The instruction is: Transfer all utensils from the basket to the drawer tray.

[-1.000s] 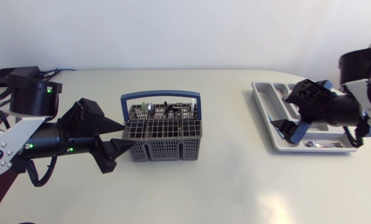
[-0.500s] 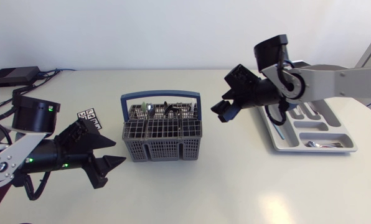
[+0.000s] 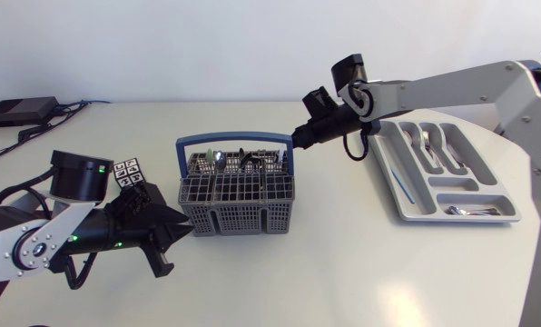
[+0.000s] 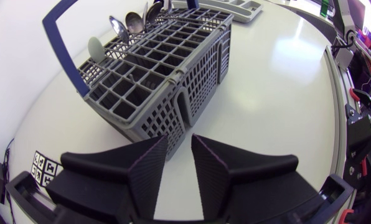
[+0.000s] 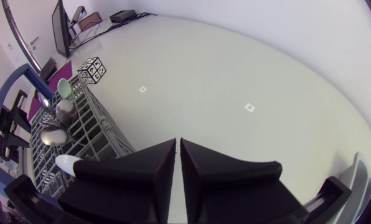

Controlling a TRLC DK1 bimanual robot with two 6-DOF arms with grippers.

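Utensils point(image 3: 220, 159) stand in the back row of the grey basket point(image 3: 237, 202), which sits left of the middle of the white tabletop point(image 3: 325, 263) in the head view. Its blue handle point(image 3: 234, 139) arches over that row. The drawer tray point(image 3: 393, 193) lies well apart to the right, with a few pieces of cutlery point(image 3: 431, 141) already in its compartments. The left hand point(image 3: 172, 238) is low just beside the basket's front left corner. The right hand point(image 3: 299, 138) hangs just beside the handle's right end. A checkered marker cube point(image 3: 130, 173) lies left of the basket, and a black box point(image 3: 18, 111) sits at the far left corner.

In the left wrist view, the left hand point(image 4: 179, 163) has its fingers a narrow gap apart with nothing between them. The basket point(image 4: 173, 93) is just ahead of it, spoon bowls point(image 4: 120, 26) rising at its far side, and the tabletop point(image 4: 279, 93) shows a soft sheen.

In the right wrist view, the right hand point(image 5: 177, 160) has its fingers drawn together, empty. The basket point(image 5: 86, 134) lies beside and below it with the spoons point(image 5: 60, 115) upright, and the marker cube point(image 5: 92, 67) is beyond on the bare tabletop point(image 5: 235, 68).
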